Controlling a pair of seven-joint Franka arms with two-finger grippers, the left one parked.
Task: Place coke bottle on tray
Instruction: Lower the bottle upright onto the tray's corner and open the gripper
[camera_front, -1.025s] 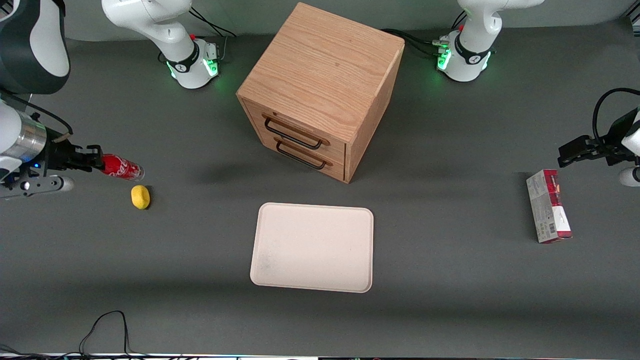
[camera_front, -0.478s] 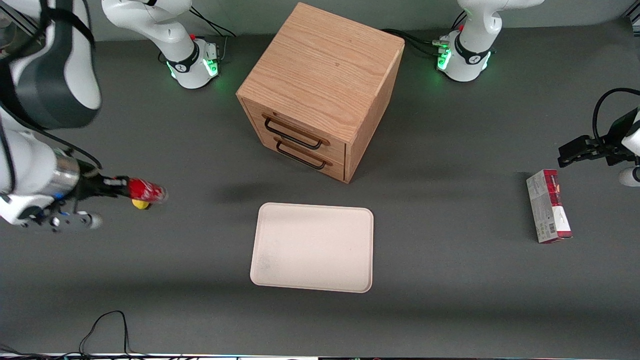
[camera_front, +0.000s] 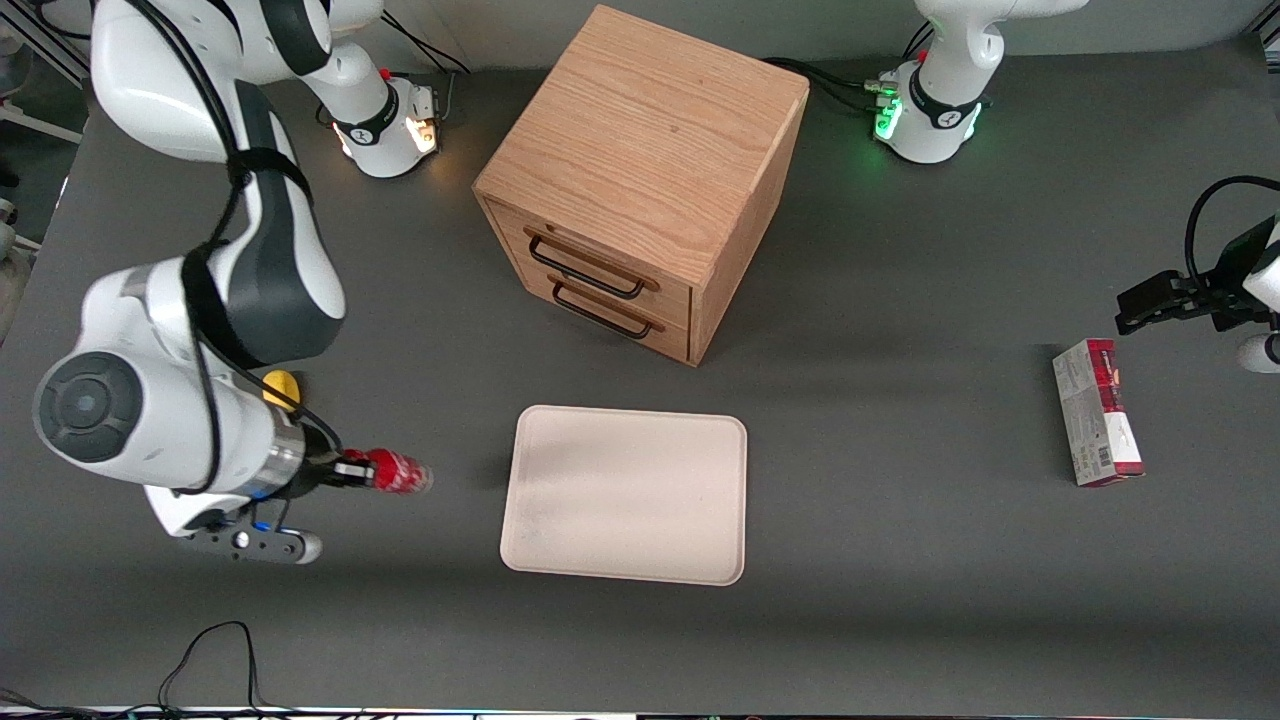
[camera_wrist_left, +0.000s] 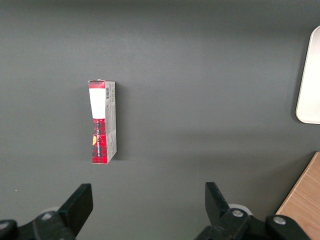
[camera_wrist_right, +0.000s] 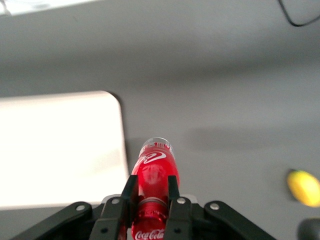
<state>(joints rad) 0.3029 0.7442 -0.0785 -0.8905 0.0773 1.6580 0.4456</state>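
Bottle carried, not yet placed

The bottle (camera_front: 398, 471) is held clenched in the pincer (camera_front: 352, 470), lifted off the surface just beside the tray (camera_front: 625, 494); carrying over the tray and release are left.

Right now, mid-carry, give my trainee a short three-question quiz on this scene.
1. True or false: the coke bottle already rests on the tray.
2. What does the end effector hold? A) yellow object B) coke bottle C) carton
3. Fill in: the wooden cabinet shows ___ drawer handles.

Key: 1 false, the bottle is held above the table beside the tray, toward the working arm's end. 2 B, gripped near the neck, hanging upright. 3 two.
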